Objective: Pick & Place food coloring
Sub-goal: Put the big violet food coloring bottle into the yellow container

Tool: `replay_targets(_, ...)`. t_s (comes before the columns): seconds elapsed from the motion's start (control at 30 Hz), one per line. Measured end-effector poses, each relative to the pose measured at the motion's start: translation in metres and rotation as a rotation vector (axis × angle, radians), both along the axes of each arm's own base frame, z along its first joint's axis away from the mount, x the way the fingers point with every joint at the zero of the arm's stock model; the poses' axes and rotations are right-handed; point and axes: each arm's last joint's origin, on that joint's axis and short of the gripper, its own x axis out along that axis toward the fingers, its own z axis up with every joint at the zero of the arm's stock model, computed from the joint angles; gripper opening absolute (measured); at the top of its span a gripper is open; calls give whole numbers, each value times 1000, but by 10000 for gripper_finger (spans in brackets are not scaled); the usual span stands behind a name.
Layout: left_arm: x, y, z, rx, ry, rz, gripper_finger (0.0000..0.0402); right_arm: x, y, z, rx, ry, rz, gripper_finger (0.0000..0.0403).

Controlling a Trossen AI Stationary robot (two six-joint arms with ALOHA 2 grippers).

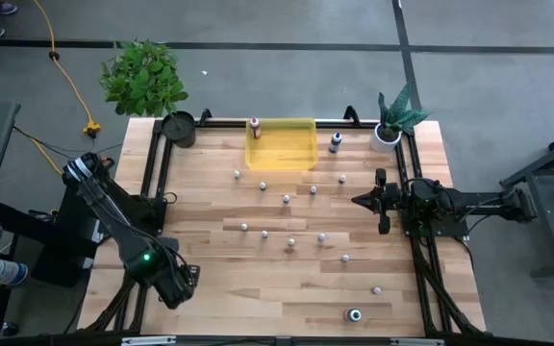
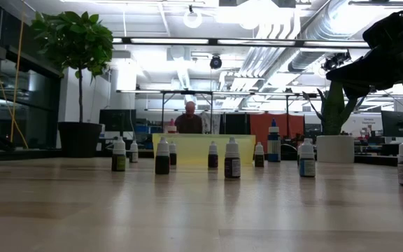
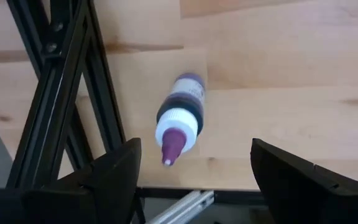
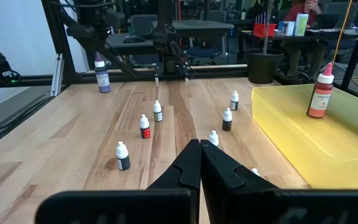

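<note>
Wooden table [image 1: 210,279], butcher-block planks, framed by black rails.

Hidden or unclear: from above we cannot read any label, and each small bottle shows only as a pale dot. In the low view the yellow bin [image 2: 187,148] stands behind the row of bottles, which cover parts of its front. The left wrist view cuts off the purple bottle's surroundings; we cannot match that bottle to any dot in the high view.

Food coloring [image 1: 287,199]: tiny bottles with whitish caps, scattered upright over the table's middle and toward its near right part, well apart from one another. At table height [image 2: 232,158] we see dark and pale bodies under white caps. One taller pink-bodied bottle [image 4: 319,92] stands just inside the bin's wall; a taller blue-capped one [image 1: 336,142] stands at the bin's other side. A purple bottle [image 3: 180,117] stands upright on the wood by the rail.

Left gripper [image 3: 191,171]: at the table's near left corner, fingers spread wide, holding nothing, the purple bottle beyond them.

Right gripper [image 4: 201,163]: at the table's right side, fingers pressed together, holding nothing.

Small white plant pot [image 1: 386,136]: far right corner.
</note>
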Motion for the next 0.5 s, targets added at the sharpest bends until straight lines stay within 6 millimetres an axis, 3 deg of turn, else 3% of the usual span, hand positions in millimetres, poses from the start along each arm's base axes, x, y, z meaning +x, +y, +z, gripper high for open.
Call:
replay_targets(0.23, 1, -1, -10, 72, 55, -6, 291, 0, 0, 0, 0, 0, 0, 0)
replay_targets(0.5, 2, -8, -23, 14, 22, -13, 291, 0, 0, 0, 0, 0, 0, 0)
